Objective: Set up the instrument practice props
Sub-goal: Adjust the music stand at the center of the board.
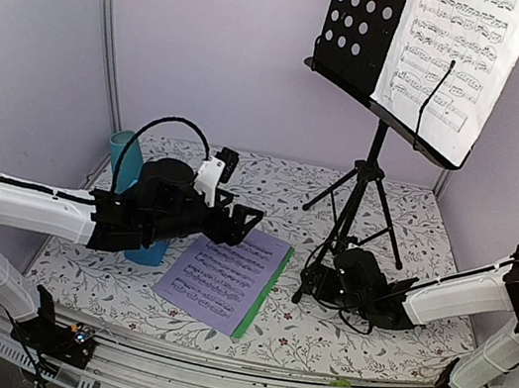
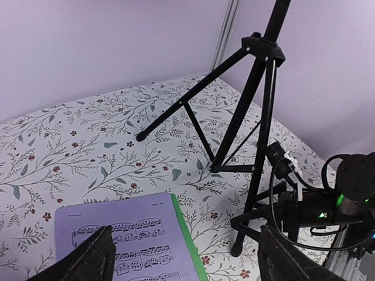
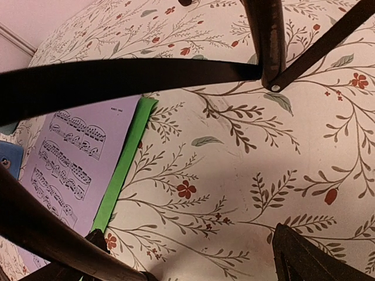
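At far left a smooth teal cup point(image 1: 124, 152) stands on the floral cloth point(image 1: 404, 230); it is not part of this job. Under my left arm I see a blue body point(image 1: 146, 253). I take it for the metronome, but the arm hides its shape.

My left gripper point(image 2: 187, 260) hovers over the far end of the pages point(image 1: 220, 278). Its fingers point(image 2: 96, 257) are spread wide and hold nothing. The pages lie flat on the cloth: thin printed paper, lilac in this light, with a green sheet point(image 1: 261, 300) showing along the right edge.

One printed sheet point(image 1: 454, 58) leans on the perforated desk point(image 1: 361, 26) of the stand point(image 1: 366, 188), a black tripod of thin metal tubes at the rear right. So I judge the step in hand to be getting the loose pages up there.

The next move calls for a low descent and a pinch on one paper edge. Flat paper on cloth gives the fingers little to catch, so I would work at a corner.

My right gripper point(image 3: 187, 246) sits low by the tripod's feet, fingers wide apart. Black legs cross its view. I cannot tell whether one lies between the fingers, but nothing is clamped.
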`<state>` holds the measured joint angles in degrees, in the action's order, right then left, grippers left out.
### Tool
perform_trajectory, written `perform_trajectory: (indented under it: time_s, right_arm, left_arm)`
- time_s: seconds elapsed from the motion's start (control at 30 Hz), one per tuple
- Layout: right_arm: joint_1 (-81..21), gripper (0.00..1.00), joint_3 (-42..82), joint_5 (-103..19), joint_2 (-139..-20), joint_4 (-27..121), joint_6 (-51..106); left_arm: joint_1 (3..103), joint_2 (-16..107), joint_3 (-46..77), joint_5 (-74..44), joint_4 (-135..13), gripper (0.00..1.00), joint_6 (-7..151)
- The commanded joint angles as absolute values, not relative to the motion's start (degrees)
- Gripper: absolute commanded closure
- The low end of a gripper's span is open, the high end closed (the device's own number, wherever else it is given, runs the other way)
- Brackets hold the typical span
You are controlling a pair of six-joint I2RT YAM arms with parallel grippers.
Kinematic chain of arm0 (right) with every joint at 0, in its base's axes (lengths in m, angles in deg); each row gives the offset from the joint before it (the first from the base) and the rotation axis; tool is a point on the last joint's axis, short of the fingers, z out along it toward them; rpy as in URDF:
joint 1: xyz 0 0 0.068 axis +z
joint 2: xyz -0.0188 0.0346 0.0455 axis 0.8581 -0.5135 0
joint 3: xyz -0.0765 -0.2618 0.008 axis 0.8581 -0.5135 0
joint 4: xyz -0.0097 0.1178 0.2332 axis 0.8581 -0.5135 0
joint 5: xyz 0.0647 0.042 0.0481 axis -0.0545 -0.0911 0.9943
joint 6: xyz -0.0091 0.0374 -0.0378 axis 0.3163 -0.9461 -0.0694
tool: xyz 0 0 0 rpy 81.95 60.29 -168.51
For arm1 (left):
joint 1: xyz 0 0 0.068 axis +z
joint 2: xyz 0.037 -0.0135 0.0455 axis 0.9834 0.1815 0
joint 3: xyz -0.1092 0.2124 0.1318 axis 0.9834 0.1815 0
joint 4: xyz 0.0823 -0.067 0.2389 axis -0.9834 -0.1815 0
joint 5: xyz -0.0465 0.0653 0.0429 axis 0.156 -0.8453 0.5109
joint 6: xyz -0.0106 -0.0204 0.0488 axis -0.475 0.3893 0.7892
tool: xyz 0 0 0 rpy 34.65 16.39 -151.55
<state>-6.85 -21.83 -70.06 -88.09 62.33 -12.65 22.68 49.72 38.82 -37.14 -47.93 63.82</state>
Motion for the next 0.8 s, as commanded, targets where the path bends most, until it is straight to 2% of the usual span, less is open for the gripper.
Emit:
perform_trajectory:
  time_s: [0.0, 0.43, 0.77]
  right_arm:
    - [-8.07, 0.01, -20.84, -70.23, -89.33, 58.23, -13.37]
    - [-10.22, 0.01, -29.12, -69.97, -82.16, 54.3, -15.99]
    - [-12.51, 0.01, -33.58, -69.97, -75.07, 50.5, -16.38]
  left_arm:
    - [24.06, 49.5, 38.96, -36.0, -48.56, 0.15, 63.58]
    - [25.64, 53.9, 36.45, -34.02, -52.17, 0.15, 63.27]
    - [28.05, 57.7, 35.01, -34.52, -64.45, 0.16, 58.31]
